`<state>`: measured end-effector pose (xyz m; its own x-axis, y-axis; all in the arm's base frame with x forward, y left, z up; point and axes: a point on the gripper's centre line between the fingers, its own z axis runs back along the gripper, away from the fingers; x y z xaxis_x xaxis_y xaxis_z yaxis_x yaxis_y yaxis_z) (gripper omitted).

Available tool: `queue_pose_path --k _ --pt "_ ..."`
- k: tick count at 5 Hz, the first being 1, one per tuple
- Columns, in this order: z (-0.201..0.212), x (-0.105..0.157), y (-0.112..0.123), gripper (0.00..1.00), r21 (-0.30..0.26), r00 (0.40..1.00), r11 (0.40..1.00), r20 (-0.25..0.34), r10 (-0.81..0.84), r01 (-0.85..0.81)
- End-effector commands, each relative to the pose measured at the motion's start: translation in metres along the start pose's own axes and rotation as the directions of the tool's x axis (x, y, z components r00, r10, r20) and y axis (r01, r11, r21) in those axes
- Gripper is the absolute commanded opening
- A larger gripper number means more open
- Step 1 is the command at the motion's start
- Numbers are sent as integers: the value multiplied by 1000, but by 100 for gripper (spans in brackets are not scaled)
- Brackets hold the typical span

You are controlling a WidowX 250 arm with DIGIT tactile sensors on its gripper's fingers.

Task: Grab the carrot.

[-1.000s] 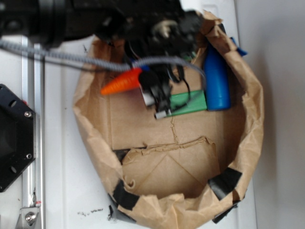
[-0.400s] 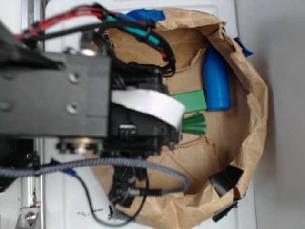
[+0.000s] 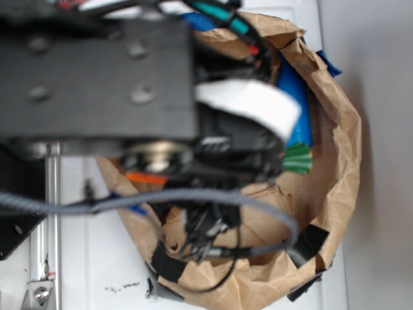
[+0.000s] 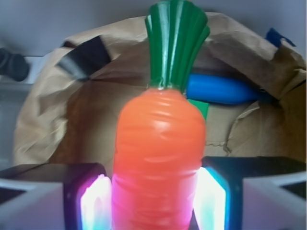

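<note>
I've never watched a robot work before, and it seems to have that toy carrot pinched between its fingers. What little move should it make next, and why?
Probably a short, straight lift. In the wrist view the carrot sits between the fingers of the gripper, touching both, green stem pointing away. The paper bag and blue bottle lie beyond, so rising should clear them.

The gripper (image 4: 152, 201) is clamping the carrot (image 4: 158, 158) between both lit pads (image 4: 93, 208), one pressing on each side of its body. In the exterior view the blurred black arm (image 3: 97, 71) is hanging over the carrot, hiding most of it.
</note>
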<state>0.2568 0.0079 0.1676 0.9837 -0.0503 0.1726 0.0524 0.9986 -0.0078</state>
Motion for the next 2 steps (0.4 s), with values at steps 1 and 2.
queue_pose_path --k 1,2 --pt "9 8 13 0 47 998 998 58 36 -39" --pt "7 5 14 0 44 997 998 74 36 -39"
